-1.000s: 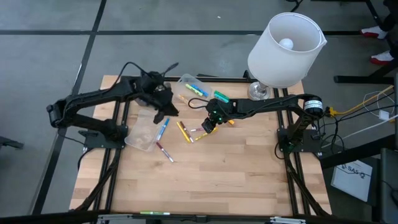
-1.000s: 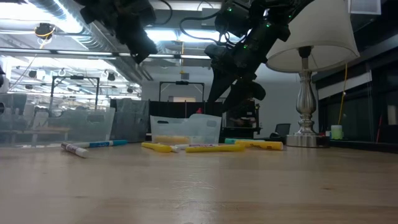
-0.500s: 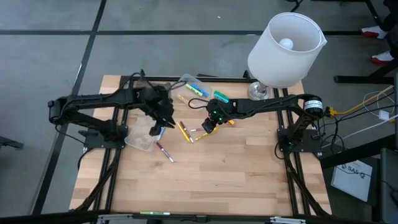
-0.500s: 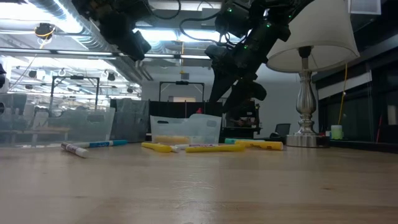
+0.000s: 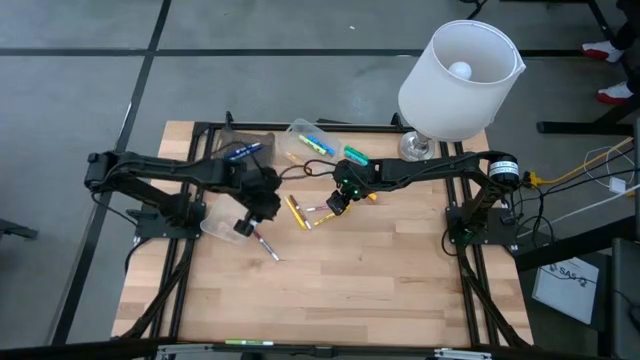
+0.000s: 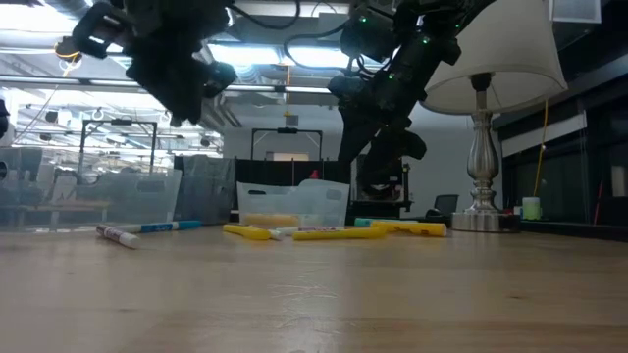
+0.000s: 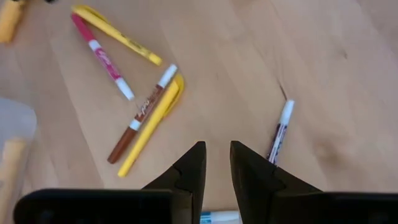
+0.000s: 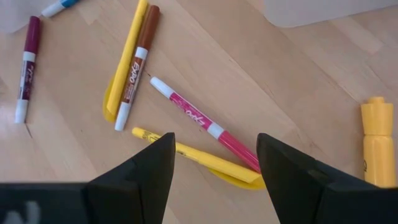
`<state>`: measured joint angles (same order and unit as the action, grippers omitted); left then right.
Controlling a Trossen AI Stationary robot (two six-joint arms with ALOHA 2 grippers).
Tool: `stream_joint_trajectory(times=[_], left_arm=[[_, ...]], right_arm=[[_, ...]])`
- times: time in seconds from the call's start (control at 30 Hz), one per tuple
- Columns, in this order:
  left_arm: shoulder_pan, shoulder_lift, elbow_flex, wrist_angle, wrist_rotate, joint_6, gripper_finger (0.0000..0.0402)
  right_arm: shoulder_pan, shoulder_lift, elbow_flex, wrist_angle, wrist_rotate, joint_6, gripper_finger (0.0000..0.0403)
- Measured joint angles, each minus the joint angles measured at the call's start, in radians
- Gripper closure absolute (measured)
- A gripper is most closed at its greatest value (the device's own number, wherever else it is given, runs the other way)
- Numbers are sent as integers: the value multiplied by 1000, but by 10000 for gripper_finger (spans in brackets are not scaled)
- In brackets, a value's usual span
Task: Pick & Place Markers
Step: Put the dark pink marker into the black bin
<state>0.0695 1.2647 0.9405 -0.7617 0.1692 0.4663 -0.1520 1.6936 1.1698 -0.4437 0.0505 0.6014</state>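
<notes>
The left gripper (image 5: 245, 228) hangs narrowly parted and empty above the dark marker (image 7: 279, 132); the right gripper (image 8: 214, 163) hovers spread wide over scattered markers (image 8: 134, 61). Only the high view shows the blue marker (image 5: 240, 152) inside a clear container (image 5: 243, 146).

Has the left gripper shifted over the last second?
Yes. In the high view the left gripper has swung away from the back container toward the table's front, now above the dark red marker; the right gripper waits.
</notes>
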Motion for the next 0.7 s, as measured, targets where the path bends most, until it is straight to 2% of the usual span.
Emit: stream_joint_trajectory(times=[0.47,0.7], left_arm=[[-172,172,0,-2,-25,73,333],[-261,250,0,-1,-27,83,336]], right_arm=[[0,0,0,-1,1,-9,179],[-11,0,0,-58,1,-53,179]])
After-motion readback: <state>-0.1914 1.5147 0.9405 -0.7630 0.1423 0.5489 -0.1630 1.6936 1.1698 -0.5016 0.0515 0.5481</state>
